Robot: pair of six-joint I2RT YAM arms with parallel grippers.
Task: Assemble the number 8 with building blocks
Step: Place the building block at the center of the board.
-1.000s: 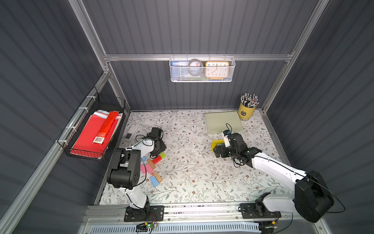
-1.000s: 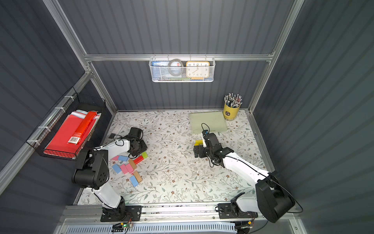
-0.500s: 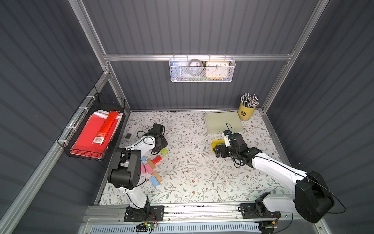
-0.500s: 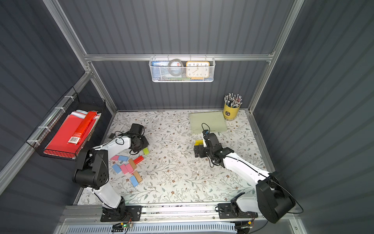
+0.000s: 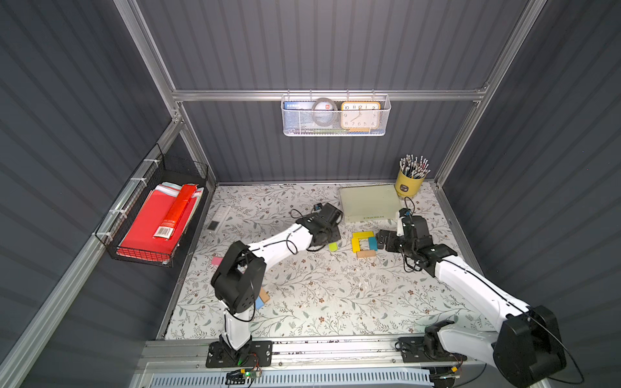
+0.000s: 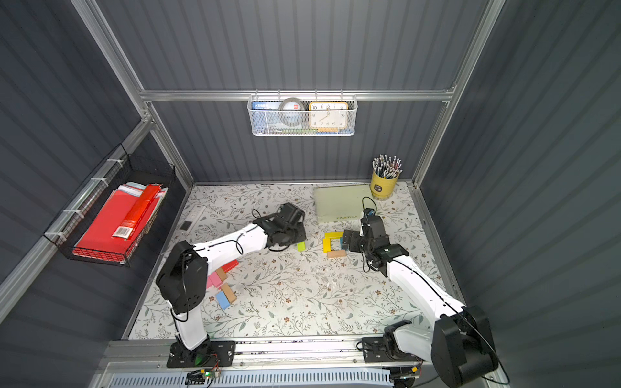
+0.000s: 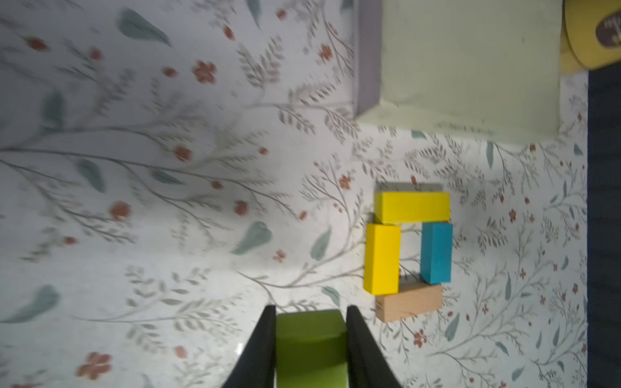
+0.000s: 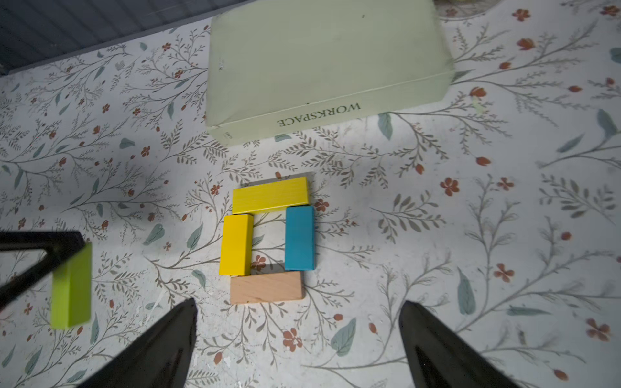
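**A:** Green block, where?

**B:** The green block (image 7: 311, 346) is clamped across its narrow sides by the left gripper (image 7: 311, 310), jaws closed tight on it. It sits just beside the ring, on the yellow side, not touching.

**A:** Arm pose?

**B:** The left arm is stretched low from its base across the mat (image 5: 319, 295) to the middle, wrist bent toward the ring. The right arm reaches forward with the elbow bent. The right gripper (image 8: 299, 304) hangs by the ring's blue side, jaws spread wide with nothing between them.

**A:** Counts?

**B:** Four in the ring: one yellow block (image 8: 270, 195) across the far end, a second yellow block (image 8: 236, 244) on one side, one blue block (image 8: 299, 242) opposite it and one tan block (image 8: 267, 287) closing the near end. They meet at the corners, with mat showing in the middle. One green is held. The spare blocks (image 6: 225, 295) near the left arm's base show red, pink, tan and blue, but they're partly hidden by the arm, so I can't count them all.

**A:** Materials?

**B:** Flat rectangular bricks, matte paint, and the tan one shows bare wood grain. The fingers are black and tapered. The mat has a floral print. Behind the ring are a pale green book (image 8: 322, 60) marked WORKSPACE and a yellow cup (image 5: 409, 183) of pencils.
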